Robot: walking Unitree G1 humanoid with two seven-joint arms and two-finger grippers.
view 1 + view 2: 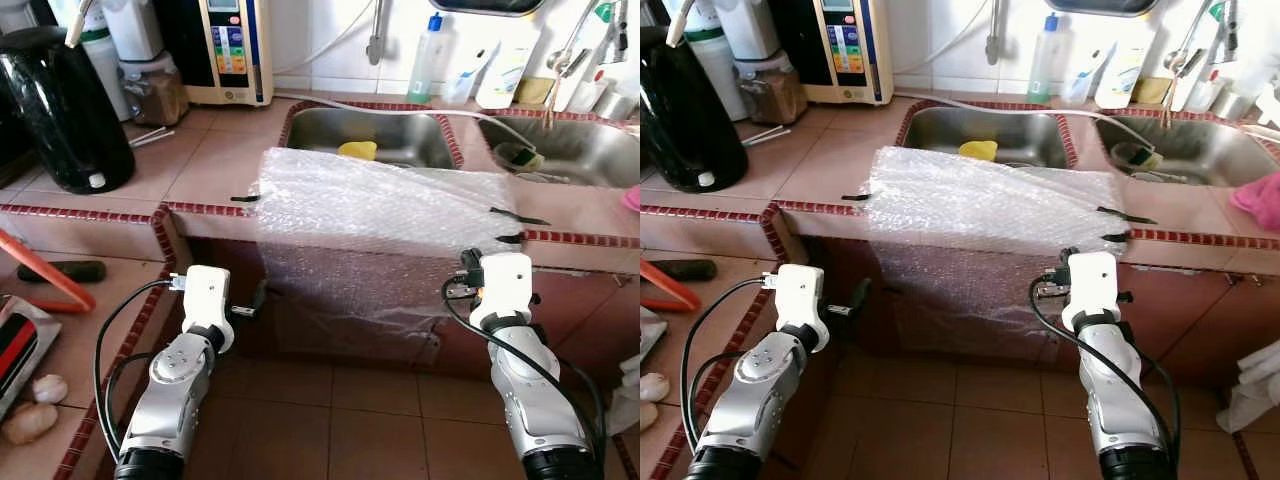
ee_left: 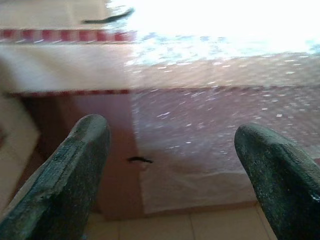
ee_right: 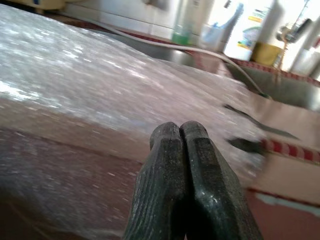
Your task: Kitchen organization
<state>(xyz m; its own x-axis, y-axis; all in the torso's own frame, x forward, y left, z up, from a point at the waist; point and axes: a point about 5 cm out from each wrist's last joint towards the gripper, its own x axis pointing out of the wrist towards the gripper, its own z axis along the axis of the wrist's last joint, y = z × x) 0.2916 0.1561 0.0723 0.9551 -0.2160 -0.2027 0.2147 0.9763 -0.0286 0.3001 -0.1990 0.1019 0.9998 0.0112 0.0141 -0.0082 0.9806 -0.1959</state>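
Bubble wrap drapes over the counter edge at twelve o'clock, taped down. Left gripper spread wide facing it; right gripper pressed together, holding nothing.

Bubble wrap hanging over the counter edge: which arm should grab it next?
Left, probably. The left gripper is open and faces the hanging bubble wrap near its left edge. The right gripper is shut, near the wrap's right edge, and would need to open first.

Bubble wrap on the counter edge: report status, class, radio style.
Left gripper open, right gripper shut, both short of the bubble wrap. Wrap taped over counter edge, hanging down. Nothing between.
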